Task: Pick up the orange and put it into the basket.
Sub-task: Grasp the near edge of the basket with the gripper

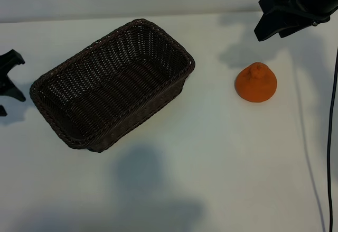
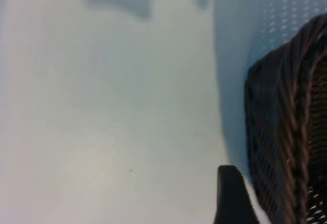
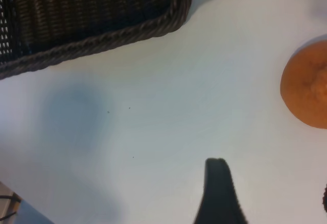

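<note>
Orange (image 1: 255, 83) upright, stem apparently upward

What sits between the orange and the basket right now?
Nothing visible: only bare white table lies between the small matte orange fruit and the dark brown woven wicker basket. The right gripper hangs beyond the fruit.

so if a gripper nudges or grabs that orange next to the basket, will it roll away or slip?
The orange sits on its broad base with the knobby stem end up, so a nudge would probably slide or tip it rather than roll it. Its skin looks matte, so slipping seems unlikely. The sides taper upward, so a grip low down looks safer.
</note>
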